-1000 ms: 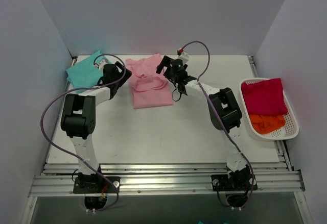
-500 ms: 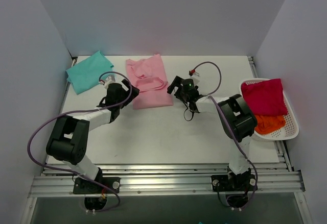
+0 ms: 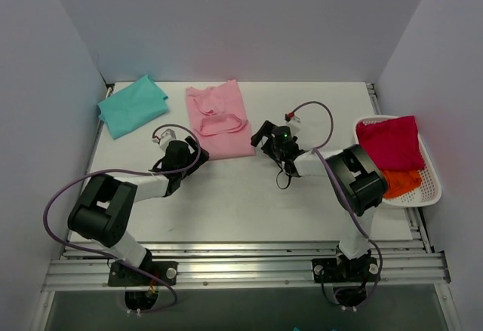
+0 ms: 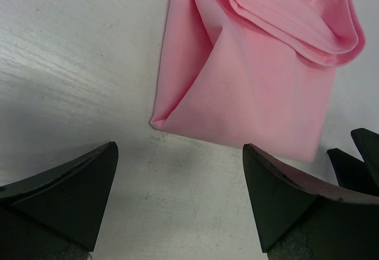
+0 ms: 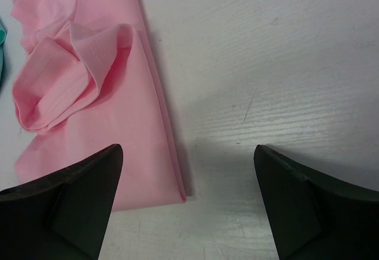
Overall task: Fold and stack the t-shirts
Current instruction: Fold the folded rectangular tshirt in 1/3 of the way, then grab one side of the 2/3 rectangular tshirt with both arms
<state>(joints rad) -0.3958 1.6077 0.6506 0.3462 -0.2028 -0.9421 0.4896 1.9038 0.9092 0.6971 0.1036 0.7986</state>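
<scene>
lying folded, pink t-shirt (image 3: 219,118)

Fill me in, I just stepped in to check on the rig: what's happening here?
Two robot arms are working on a pink t-shirt, which lies partly folded on the table. The left claw and the right claw are both open and empty, low by the shirt's near corners. A teal t-shirt lies at the far left with no claw on it. A white basket on the right holds red cloth and orange cloth.
</scene>
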